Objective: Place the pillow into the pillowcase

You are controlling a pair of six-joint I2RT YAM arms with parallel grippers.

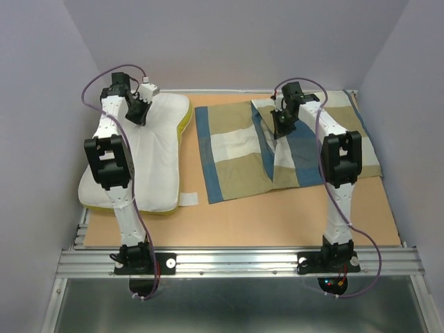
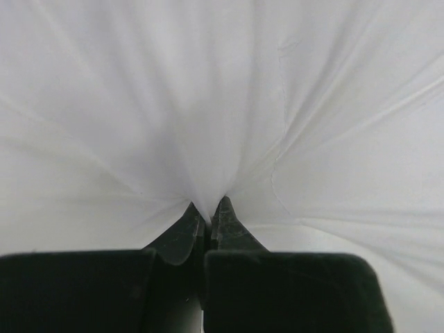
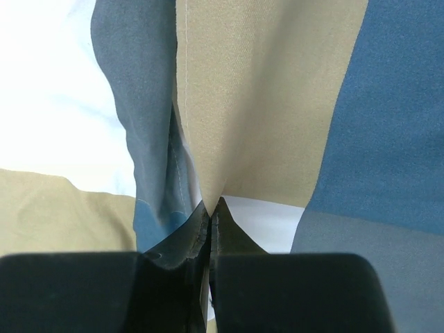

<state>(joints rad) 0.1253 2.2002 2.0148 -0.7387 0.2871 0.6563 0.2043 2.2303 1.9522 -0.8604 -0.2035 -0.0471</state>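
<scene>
The left gripper (image 2: 207,214) is pinched shut on a gathered fold of the plump white rectangular pillow (image 2: 208,97), which spreads ahead of its tips. The right gripper (image 3: 211,211) clamps a raised ridge of the blue, tan and cream cloth pillowcase (image 3: 263,104), draped beyond it.

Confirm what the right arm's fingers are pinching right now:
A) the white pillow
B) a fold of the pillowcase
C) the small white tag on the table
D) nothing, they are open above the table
B: in the right wrist view the right fingers are closed on a fold of the blue-and-tan pillowcase, while the pillow lies apart from it.
</scene>
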